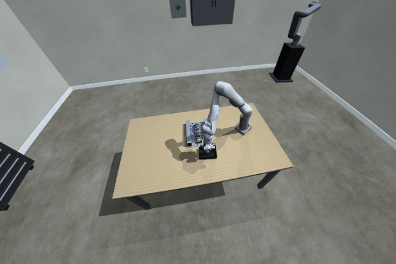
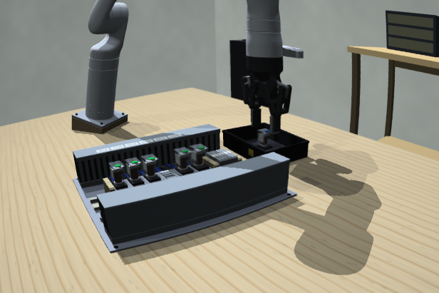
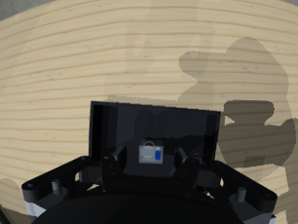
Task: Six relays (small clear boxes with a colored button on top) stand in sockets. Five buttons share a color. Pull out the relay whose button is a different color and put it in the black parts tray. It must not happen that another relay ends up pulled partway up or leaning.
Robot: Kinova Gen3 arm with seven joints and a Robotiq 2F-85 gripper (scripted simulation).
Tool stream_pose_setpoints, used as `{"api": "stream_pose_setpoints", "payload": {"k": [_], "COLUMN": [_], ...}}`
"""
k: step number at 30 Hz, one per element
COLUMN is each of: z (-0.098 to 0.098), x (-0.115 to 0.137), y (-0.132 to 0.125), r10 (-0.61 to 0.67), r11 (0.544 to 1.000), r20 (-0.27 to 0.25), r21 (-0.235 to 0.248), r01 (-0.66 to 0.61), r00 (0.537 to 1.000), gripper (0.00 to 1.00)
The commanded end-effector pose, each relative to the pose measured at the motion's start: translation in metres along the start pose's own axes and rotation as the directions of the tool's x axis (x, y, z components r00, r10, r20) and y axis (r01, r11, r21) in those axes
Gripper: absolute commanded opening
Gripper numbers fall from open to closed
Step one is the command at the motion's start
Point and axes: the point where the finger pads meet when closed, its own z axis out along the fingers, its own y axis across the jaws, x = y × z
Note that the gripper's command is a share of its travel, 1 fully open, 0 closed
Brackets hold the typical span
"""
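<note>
The odd relay [image 2: 264, 137], a clear box with a blue button, stands upright on the floor of the black parts tray. My gripper [image 2: 265, 125] is above the relay, open, with its fingertips at about the tray's rim. The wrist view shows the blue-buttoned relay [image 3: 150, 154] below the fingertips, inside the tray [image 3: 154, 132]. Several relays with green buttons [image 2: 150, 163] stand in sockets on the grey panel [image 2: 178, 184]. One socket [image 2: 167, 174] between them is empty.
The panel has a tall dark duct along its front [image 2: 194, 195] and another along its back [image 2: 146, 149]. The arm's base [image 2: 100, 120] is bolted to the table behind the panel. A second table with a dark rack [image 2: 411, 33] stands at the right.
</note>
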Motion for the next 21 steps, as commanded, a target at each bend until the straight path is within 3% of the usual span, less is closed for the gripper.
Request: {"api": "stream_pose_setpoints", "payload": {"k": [1, 21], "z": [-0.0024, -0.0077], "x": [0.0002, 0.0002], "y": [0.0012, 0.0011], "r10": [0.001, 0.001], "r11": [1.0, 1.0], "r20": [-0.001, -0.001], "r21": [-0.004, -0.004], "r01": [-0.001, -0.001], "r00": [1.0, 1.0], "gripper": [0.61, 0.61]}}
